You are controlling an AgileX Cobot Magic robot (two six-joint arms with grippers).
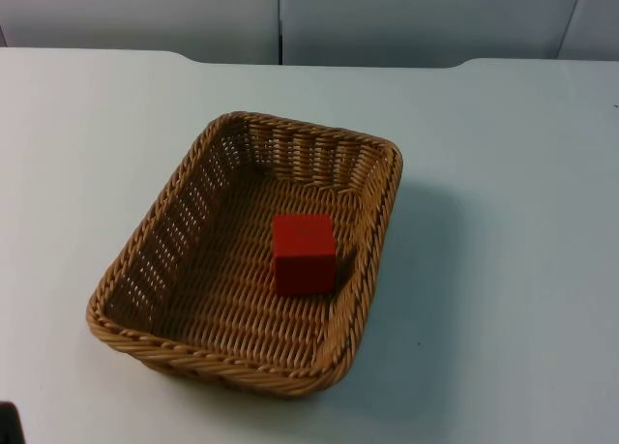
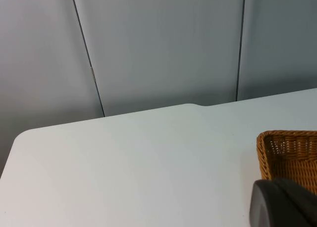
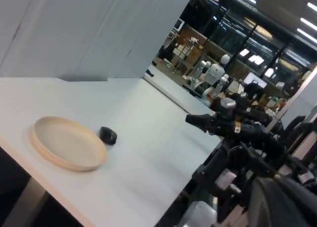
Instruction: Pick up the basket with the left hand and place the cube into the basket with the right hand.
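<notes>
The red cube [image 1: 304, 253] is already sitting inside the basket [image 1: 193, 168] on the counter [image 1: 503, 173]. You are seeing both arms waiting away; I cannot tell either claw's state. Nothing more looks needed.

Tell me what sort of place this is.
Probably a robotics lab: a white table top against a grey partition wall, more robot arms and white humanoid robots in a hall beyond.

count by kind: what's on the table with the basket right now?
Basket: 1, woven, on the white table
Cube: 1, red, inside the basket
Total: 2
</notes>
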